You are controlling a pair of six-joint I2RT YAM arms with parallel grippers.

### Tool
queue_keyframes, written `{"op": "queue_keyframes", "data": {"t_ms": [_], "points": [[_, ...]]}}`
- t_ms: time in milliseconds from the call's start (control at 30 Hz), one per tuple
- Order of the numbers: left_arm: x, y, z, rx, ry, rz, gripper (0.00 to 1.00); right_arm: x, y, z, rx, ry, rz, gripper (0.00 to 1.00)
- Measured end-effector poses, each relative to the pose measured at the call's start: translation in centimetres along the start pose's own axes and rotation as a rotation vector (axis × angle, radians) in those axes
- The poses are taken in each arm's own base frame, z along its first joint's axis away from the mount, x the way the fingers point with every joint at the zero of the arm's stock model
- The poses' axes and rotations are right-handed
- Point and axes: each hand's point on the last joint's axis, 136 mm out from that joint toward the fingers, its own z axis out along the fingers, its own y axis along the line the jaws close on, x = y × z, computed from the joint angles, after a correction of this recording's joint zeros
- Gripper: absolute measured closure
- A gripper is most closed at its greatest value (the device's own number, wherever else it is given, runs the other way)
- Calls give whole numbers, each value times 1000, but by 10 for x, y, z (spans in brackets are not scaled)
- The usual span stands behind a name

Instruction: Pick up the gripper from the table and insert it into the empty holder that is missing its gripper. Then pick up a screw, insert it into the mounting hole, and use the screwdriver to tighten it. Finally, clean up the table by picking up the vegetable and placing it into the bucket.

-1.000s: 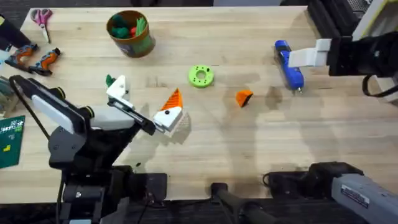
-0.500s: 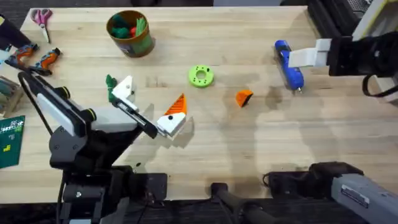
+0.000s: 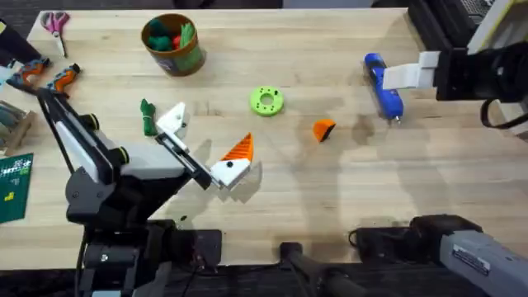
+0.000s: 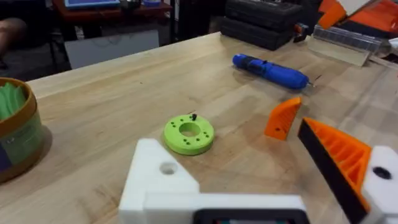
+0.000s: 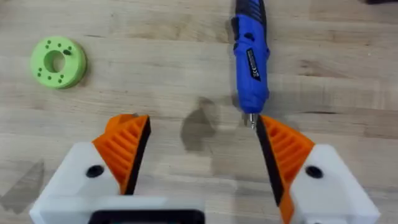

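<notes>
Loose orange fingertip lying on bare wood near mid-table, between the green perforated ring and the blue electric screwdriver, touching neither; likely light, stiff moulded plastic, wedge-shaped with sloping faces — probably prone to squirting out of a pinch unless taken across its flatter sides, low and square. Left gripper spread wide with nothing between: one white block carrying its orange ribbed wedge, the other a plain white holder with an open mounting hole, seen close in the left wrist view. Right gripper released too, both orange pads fitted, hanging just short of the screwdriver's metal tip. Dark green knobbly vegetable just beside the bare holder; bucket well apart toward the far left — toy food showing inside. Open wood all round the fingertip, so room to descend from above; scissors and other tools crowding the left edge, table's right edge close behind the right arm.
</notes>
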Motion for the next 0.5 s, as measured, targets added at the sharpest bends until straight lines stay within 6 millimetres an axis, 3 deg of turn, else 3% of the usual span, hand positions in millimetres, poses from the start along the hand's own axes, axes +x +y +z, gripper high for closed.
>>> {"op": "queue_keyframes", "data": {"t_ms": [500], "points": [[0,-3,0,15,2,-1,26,0,0,0,0,0,0,8]]}}
